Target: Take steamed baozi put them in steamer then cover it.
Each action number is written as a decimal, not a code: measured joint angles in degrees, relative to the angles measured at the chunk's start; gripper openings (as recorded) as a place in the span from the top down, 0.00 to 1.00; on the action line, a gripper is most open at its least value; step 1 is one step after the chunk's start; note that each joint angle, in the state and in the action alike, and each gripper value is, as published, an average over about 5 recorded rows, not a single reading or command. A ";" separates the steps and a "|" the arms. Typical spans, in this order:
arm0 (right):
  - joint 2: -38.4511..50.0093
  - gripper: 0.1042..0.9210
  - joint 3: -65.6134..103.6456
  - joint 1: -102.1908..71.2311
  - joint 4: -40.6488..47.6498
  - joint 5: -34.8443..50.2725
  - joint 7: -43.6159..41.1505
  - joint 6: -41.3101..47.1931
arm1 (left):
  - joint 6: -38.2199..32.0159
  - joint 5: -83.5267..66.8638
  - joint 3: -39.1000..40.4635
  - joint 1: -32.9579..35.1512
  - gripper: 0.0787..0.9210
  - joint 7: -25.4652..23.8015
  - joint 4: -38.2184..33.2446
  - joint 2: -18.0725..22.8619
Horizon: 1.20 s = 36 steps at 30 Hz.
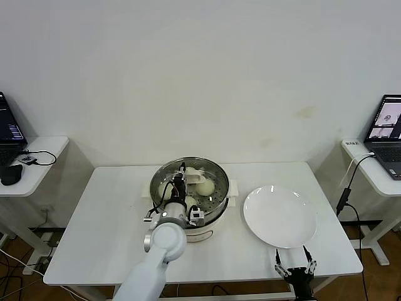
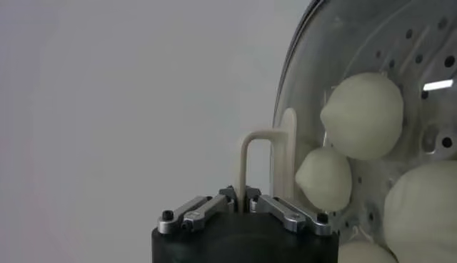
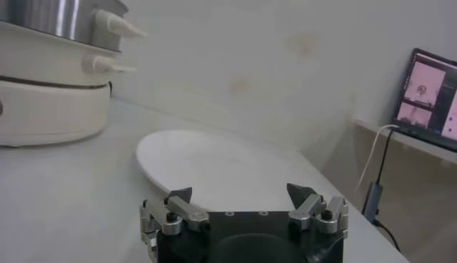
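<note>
The steamer [image 1: 220,174] stands mid-table with the glass cover [image 2: 285,93] lying over it. Through the glass I see four baozi [image 2: 363,114], [image 2: 325,179], [image 2: 421,214] on the perforated tray; all show at least partly in the head view [image 1: 205,186], [image 1: 164,188]. My left gripper [image 1: 180,179] hangs over the pot, its jaws [image 2: 243,194] pinched on one leg of the cover's cream bar handle [image 2: 257,139]. My right gripper [image 1: 293,260] waits open at the table's near right edge [image 3: 240,193], nothing between its fingers.
An empty white plate [image 1: 279,216] lies to the right of the steamer, just ahead of the right gripper [image 3: 214,161]. The steamer's cream base [image 3: 50,100] has side handles. Side desks with laptops [image 1: 388,135] flank the table.
</note>
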<state>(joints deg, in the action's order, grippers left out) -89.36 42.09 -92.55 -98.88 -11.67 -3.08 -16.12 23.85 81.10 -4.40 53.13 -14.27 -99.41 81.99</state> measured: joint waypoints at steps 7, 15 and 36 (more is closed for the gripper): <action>-0.19 0.12 -0.24 -0.11 -0.07 -0.39 -0.01 0.00 | -0.01 -0.78 0.51 2.17 0.55 0.26 -3.58 -0.92; -0.29 0.12 -0.06 -0.33 -0.17 -0.61 0.00 0.00 | -0.84 -2.50 -0.07 7.41 0.25 1.42 -10.82 -2.99; 2.29 0.12 -3.11 -1.48 -3.17 1.15 -1.00 0.62 | -22.06 -51.61 -21.63 39.29 0.12 18.54 -22.97 -10.85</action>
<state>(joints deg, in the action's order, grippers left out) -87.07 38.98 -94.03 -102.05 -10.52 -4.09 -15.50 1.79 29.49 -26.03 92.42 4.27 -122.38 71.14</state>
